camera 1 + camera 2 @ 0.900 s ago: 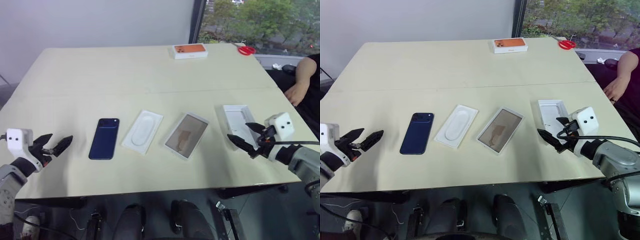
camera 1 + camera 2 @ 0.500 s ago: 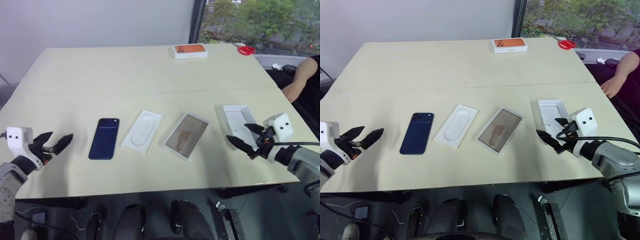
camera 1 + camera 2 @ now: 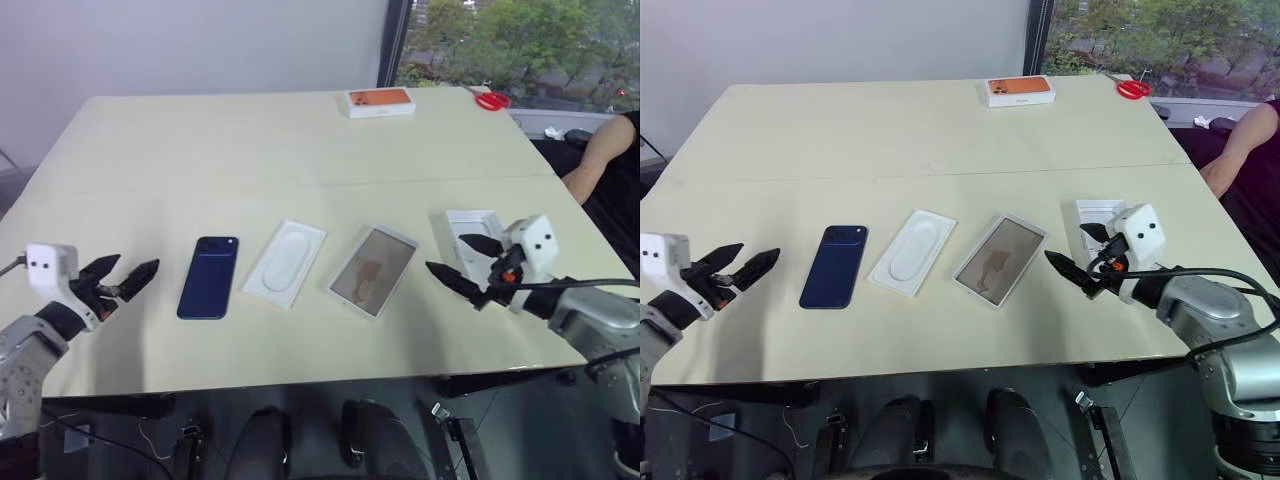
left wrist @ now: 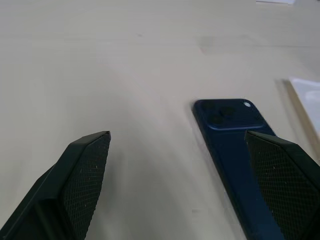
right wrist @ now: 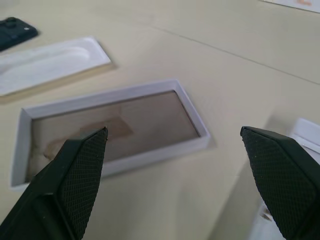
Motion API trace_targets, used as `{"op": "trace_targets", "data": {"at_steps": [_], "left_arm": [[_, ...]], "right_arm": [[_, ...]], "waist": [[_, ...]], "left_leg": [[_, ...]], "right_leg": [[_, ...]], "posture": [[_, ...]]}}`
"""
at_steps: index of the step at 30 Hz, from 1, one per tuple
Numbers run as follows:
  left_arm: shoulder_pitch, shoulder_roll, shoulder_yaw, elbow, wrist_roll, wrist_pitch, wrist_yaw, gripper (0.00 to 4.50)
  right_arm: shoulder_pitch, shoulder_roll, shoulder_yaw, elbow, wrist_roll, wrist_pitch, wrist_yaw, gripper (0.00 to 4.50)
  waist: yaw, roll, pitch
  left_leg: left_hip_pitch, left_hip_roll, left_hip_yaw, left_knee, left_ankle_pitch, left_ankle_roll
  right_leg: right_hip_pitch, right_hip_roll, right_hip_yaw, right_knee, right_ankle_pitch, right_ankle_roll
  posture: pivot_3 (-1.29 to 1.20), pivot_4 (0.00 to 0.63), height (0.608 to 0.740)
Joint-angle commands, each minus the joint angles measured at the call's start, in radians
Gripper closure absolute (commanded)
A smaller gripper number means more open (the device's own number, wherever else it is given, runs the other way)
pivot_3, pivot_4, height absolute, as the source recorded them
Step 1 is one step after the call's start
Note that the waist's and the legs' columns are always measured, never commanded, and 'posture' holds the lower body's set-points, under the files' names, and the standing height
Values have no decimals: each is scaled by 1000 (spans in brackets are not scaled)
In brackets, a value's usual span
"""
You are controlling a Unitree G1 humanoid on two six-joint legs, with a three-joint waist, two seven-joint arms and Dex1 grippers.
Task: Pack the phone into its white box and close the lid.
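The phone [image 3: 208, 277] lies flat, glossy navy back up, camera cluster at its far end, toward the left of the row on the table. Well to its right the white box [image 3: 373, 270], a shallow tray with a thin white rim, sits open side up and slightly askew. Farther right the lid [image 3: 468, 236] lies with its plain white inside facing up

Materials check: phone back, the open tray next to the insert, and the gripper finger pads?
Phone: looks like glass or polished metal, glossy navy back with a sheen.
White box: apparently matte cardboard, thin folded white rim, brownish floor.
Left gripper's fingers: black, probably rubber or plastic, cross-hatched texture on the pad faces.
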Motion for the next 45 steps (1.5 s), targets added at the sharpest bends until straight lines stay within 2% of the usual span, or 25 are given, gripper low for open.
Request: {"op": "trace_targets", "data": {"at_steps": [1,4,11,16,21,27,33,41,44,45], "left_arm": [[-25,11,-21,-108,-60,58,0,0],[-49,23,-67,-186,-119,161,11,0],[-247,38,-170,-202,-168,452,195,0],[-444,56,-325,-73,-195,750,198,0],[-620,-36,-324,56,-194,917,243,0],[-705,-105,-346,122,-153,1015,259,0],[-708,-114,-387,143,-83,1011,278,0],[-709,-145,-388,133,-79,1024,254,0],[-706,-153,-385,130,-68,1024,254,807],[-703,-155,-381,130,-65,1024,254,1281]], "right_arm": [[-41,11,42,-9,-20,-23,-8,53],[-65,33,85,-41,-15,-13,-19,53],[-57,72,163,-128,-4,1,-35,53],[-93,98,190,-173,18,25,-59,53],[-108,105,202,-199,31,42,-67,53],[-114,113,215,-205,34,47,-79,53],[-111,115,218,-209,35,47,-88,53],[-122,118,226,-206,37,47,-97,53],[-128,118,229,-205,40,49,-99,0],[-131,118,230,-205,41,49,-99,0]], "waist": [[0,0,0],[0,0,0],[1,0,0],[-1,0,0],[-2,-1,0],[-3,-1,0],[-2,-1,0],[0,0,0],[2,0,0],[2,0,0]], "left_leg": [[0,0,0,0,0,0],[0,0,0,0,0,0],[0,0,-1,1,0,0],[0,-1,-1,1,0,0],[0,-1,-2,1,0,0],[1,-1,-2,1,0,0],[1,-1,-2,1,0,0],[1,-2,-2,1,1,-1],[1,-2,-2,1,1,-1],[1,-2,-2,1,1,-1]], "right_leg": [[0,0,0,0,0,0],[0,0,0,0,1,1],[0,1,0,1,2,3],[1,2,-1,1,2,3],[1,2,-1,2,2,4],[1,2,-1,2,2,4],[1,1,0,2,2,4],[1,1,0,2,2,4],[1,0,0,2,2,4],[1,0,0,2,2,4]], "posture": [[0,150,740],[0,150,740],[0,150,740],[0,150,740],[0,150,740],[0,150,740],[0,150,740],[0,150,740],[0,150,740],[0,150,740]]}}
